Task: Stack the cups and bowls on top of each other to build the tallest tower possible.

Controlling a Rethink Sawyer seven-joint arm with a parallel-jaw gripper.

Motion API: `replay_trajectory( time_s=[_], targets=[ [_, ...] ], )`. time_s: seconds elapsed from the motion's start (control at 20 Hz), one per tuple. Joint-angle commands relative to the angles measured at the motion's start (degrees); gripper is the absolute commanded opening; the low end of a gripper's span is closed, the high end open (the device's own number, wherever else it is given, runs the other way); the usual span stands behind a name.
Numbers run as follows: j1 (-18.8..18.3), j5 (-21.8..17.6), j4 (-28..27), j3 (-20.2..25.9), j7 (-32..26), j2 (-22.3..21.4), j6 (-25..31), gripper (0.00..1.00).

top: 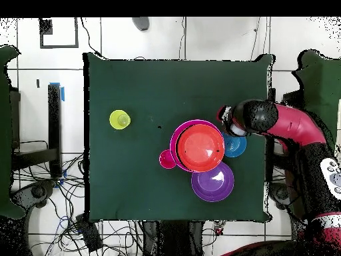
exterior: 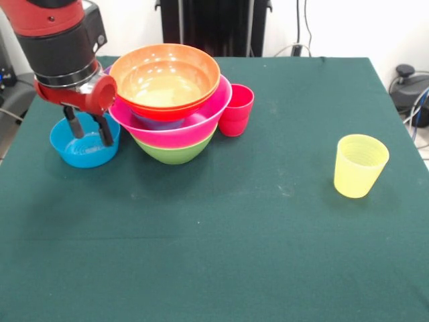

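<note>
A table covered in dark green cloth (exterior: 221, 255) carries everything. Clock directions follow the front view, with twelve at the table's far edge. At about eleven o'clock the green bowl (exterior: 175, 153) sits on the cloth as the base of the tower (exterior: 171, 100). Touching the tower at its three o'clock side stands the red cup (exterior: 236, 111), upright. At the tower's nine o'clock side a small blue bowl (exterior: 85, 149) rests on the cloth, mouth up. The overhead view shows a purple bowl (top: 212, 181) on the cloth beside the tower. Well apart from this group, at about three o'clock, the translucent yellow cup (exterior: 360, 165) stands upright alone.
</note>
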Motion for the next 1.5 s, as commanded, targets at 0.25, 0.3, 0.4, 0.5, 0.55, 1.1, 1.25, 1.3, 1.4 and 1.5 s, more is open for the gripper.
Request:
replay_trajectory(
  time_s=[0.25,0.3,0.4,0.5,0.55,1.1,1.25,1.3,1.4,1.5],
  targets=[
    [-0.34,-4.22,0.82,4.55,-20.65,1.82,5.46,1.00],
    [-0.47,-4.14,0.86,4.64,-20.51,1.73,5.65,1.00],
    [-0.85,-3.96,1.46,4.80,-19.98,1.16,5.73,1.00],
    [-0.92,-3.95,1.68,4.85,-19.44,0.80,6.08,1.00],
    [-0.75,-3.96,1.44,4.84,-19.12,0.86,6.38,1.00],
    [0.50,-3.17,-1.10,1.68,-12.18,1.70,8.78,1.00],
    [1.11,-3.13,-2.63,0.90,-9.89,2.49,9.27,1.00],
    [1.24,-3.23,-2.71,0.63,-8.98,2.61,8.90,1.00],
    [1.68,-3.43,-3.55,0.16,-7.51,2.95,8.81,1.00],
    [2.15,-3.54,-3.83,-0.37,-6.09,2.79,8.54,1.00]
  ],
)
